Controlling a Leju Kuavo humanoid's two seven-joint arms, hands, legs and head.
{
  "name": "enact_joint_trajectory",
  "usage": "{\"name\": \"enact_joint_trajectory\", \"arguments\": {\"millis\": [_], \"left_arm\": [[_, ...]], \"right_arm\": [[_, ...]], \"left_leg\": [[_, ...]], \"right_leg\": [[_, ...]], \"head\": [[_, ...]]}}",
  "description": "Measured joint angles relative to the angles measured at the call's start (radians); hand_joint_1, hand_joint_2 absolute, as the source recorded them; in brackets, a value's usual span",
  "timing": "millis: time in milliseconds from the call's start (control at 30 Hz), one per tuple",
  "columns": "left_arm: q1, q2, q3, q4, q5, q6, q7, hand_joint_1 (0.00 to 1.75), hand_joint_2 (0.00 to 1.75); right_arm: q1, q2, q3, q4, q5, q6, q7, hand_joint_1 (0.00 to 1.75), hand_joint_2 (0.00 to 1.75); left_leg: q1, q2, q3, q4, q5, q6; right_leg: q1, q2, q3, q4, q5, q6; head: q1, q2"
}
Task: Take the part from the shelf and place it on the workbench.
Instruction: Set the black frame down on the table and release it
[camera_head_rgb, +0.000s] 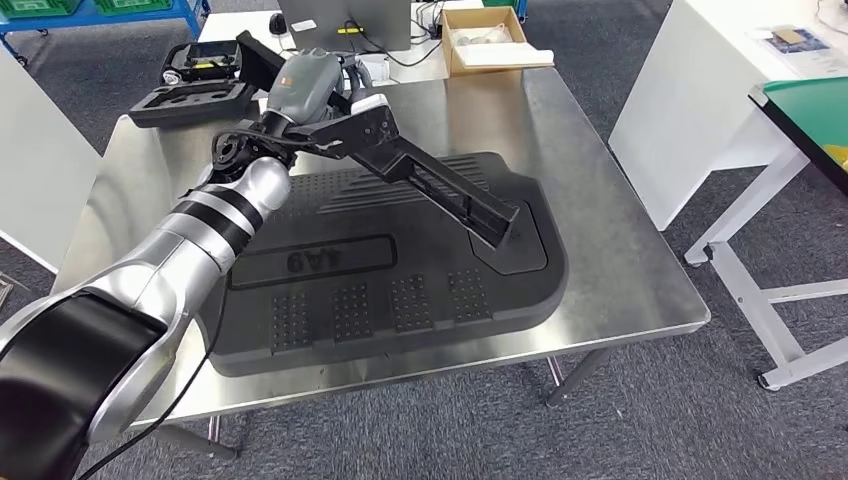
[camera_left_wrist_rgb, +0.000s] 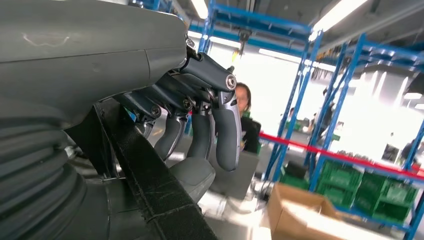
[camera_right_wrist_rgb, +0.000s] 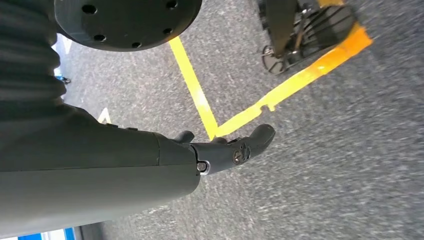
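The left hand (camera_head_rgb: 318, 95) gripped the part (camera_head_rgb: 440, 185), a long black angular piece, at its upper end; in the left wrist view the fingers (camera_left_wrist_rgb: 200, 127) curled around the black bar (camera_left_wrist_rgb: 150, 185) with the thumb beneath it. The part slanted down from the hand toward the right, and its lower end touched or hung just over a big black molded mat (camera_head_rgb: 400, 290) that lay on the steel counter (camera_head_rgb: 620, 260). The mat covered most of the counter's middle and carried raised dot patches and a recessed label. At the counter's far left sat an open black case (camera_head_rgb: 195, 85), and at the far edge a cardboard box (camera_head_rgb: 490, 45) with a laptop (camera_head_rgb: 360, 22) beside it. A person (camera_left_wrist_rgb: 246, 117) stood beyond the counter, in front of blue racks (camera_left_wrist_rgb: 345, 115). The right hand (camera_right_wrist_rgb: 227, 150) hung over grey carpet with yellow tape lines (camera_right_wrist_rgb: 200, 100), its fingers loosely spread and holding nothing.
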Motion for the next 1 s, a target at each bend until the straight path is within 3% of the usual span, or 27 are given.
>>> {"name": "enact_joint_trajectory", "arguments": {"millis": [33, 67, 133, 200, 233, 333, 367, 400, 433, 500, 567, 633, 733, 1000], "left_arm": [[-0.004, 0.0, 0.0, 0.0, 0.0, 0.0, 0.0, 1.75, 1.75], [-0.007, 0.0, 0.0, 0.0, 0.0, -0.001, 0.0, 1.75, 1.75], [-0.014, -0.003, 0.0, -0.003, 0.0, -0.002, 0.0, 1.75, 1.75], [-0.028, -0.004, 0.0, -0.005, 0.0, -0.001, 0.001, 1.75, 1.75], [-0.036, -0.005, 0.0, -0.006, 0.0, -0.001, 0.001, 1.75, 1.75], [-0.038, -0.007, 0.0, -0.006, 0.0, 0.0, 0.002, 1.75, 1.75], [-0.031, -0.007, 0.0, -0.006, 0.0, 0.0, 0.002, 1.75, 1.75], [-0.023, -0.007, 0.0, -0.006, 0.0, 0.001, 0.004, 1.75, 1.75], [-0.016, -0.007, 0.0, -0.005, 0.0, 0.002, 0.005, 1.75, 1.75], [-0.011, -0.007, 0.0, -0.005, 0.001, 0.005, 0.009, 1.75, 1.75], [-0.012, -0.007, 0.0, -0.004, 0.004, 0.005, 0.013, 1.75, 1.75], [-0.013, -0.007, 0.0, -0.003, 0.007, 0.004, 0.024, 1.75, 1.75], [-0.017, -0.01, 0.001, 0.004, 0.008, 0.004, 0.062, 1.75, 1.75], [-0.025, -0.025, 0.014, 0.063, 0.02, -0.049, 0.134, 1.75, 1.75]], "right_arm": [[-0.001, 0.0, 0.0, 0.0, 0.0, 0.0, 0.0, 0.0, 1.75], [-0.002, 0.0, 0.0, 0.0, 0.0, 0.0, 0.0, 0.0, 1.75], [-0.007, 0.0, 0.0, 0.0, 0.0, 0.001, 0.0, 0.0, 1.75], [-0.011, 0.0, 0.0, 0.0, 0.0, 0.001, 0.001, 0.0, 1.75], [-0.012, 0.0, 0.001, 0.0, 0.0, 0.001, 0.001, 0.0, 1.75], [-0.013, 0.001, 0.001, 0.0, 0.0, 0.001, 0.001, 0.0, 1.75], [-0.013, 0.002, 0.002, 0.0, 0.0, 0.001, 0.001, 0.0, 1.75], [-0.012, 0.002, 0.002, 0.0, 0.0, 0.001, 0.001, 0.0, 1.75], [-0.011, 0.002, 0.002, 0.0, 0.0, 0.001, 0.001, 0.0, 1.75], [-0.01, 0.001, 0.002, 0.0, 0.0, 0.001, 0.001, 0.0, 1.75], [-0.011, -0.001, 0.002, 0.0, 0.0, 0.001, 0.001, 0.0, 1.75], [-0.013, 0.0, 0.002, 0.0, -0.002, 0.001, 0.001, 0.0, 1.75], [-0.015, 0.002, 0.002, 0.0, -0.007, 0.001, 0.003, 0.0, 1.75], [-0.014, 0.004, 0.007, 0.0, -0.013, 0.002, 0.007, 0.0, 1.75]], "left_leg": [[-0.001, 0.0, 0.014, -0.048, 0.039, 0.005], [-0.004, 0.0, 0.023, -0.076, 0.06, 0.012], [-0.006, -0.003, 0.035, -0.082, 0.054, 0.027], [-0.003, -0.005, 0.045, -0.084, 0.048, 0.039], [-0.001, -0.007, 0.05, -0.084, 0.045, 0.044], [0.0, -0.014, 0.059, -0.084, 0.033, 0.049], [0.0, -0.016, 0.065, -0.084, 0.027, 0.049], [-0.001, -0.018, 0.072, -0.084, 0.021, 0.048], [-0.001, -0.02, 0.081, -0.084, 0.015, 0.046], [-0.002, -0.023, 0.095, -0.084, 0.003, 0.041], [-0.005, -0.026, 0.103, -0.084, -0.009, 0.032], [-0.008, -0.025, 0.105, -0.081, -0.017, 0.031], [-0.008, -0.016, 0.107, -0.08, -0.019, 0.039], [-0.008, -0.007, 0.115, -0.092, -0.024, 0.03]], "right_leg": [[0.002, 0.0, 0.006, 0.002, -0.009, 0.005], [0.005, 0.001, 0.01, 0.006, -0.016, 0.012], [0.007, 0.0, 0.015, 0.012, -0.026, 0.024], [0.006, -0.002, -0.004, 0.05, -0.038, 0.032], [0.004, -0.004, -0.035, 0.097, -0.05, 0.035], [0.0, -0.006, -0.171, 0.286, -0.107, 0.034], [0.0, -0.007, -0.201, 0.311, -0.115, 0.037], [0.0, -0.007, -0.212, 0.297, -0.104, 0.043], [0.0, -0.008, -0.206, 0.246, -0.072, 0.053], [0.004, -0.009, -0.166, 0.094, 0.026, 0.063], [0.012, -0.011, -0.133, 0.004, 0.083, 0.045], [0.012, -0.01, -0.121, -0.005, 0.096, 0.03], [0.012, -0.004, -0.123, -0.003, 0.103, 0.031], [0.014, 0.001, -0.124, 0.0, 0.096, 0.019]], "head": [[0.0, 0.0], [0.0, 0.0], [-0.001, 0.0], [0.0, 0.0], [0.001, 0.0], [0.004, 0.0], [0.004, 0.0], [0.004, 0.0], [0.004, 0.0], [0.004, 0.0], [0.004, 0.0], [0.002, 0.0], [0.0, 0.0], [0.0, 0.0]]}}
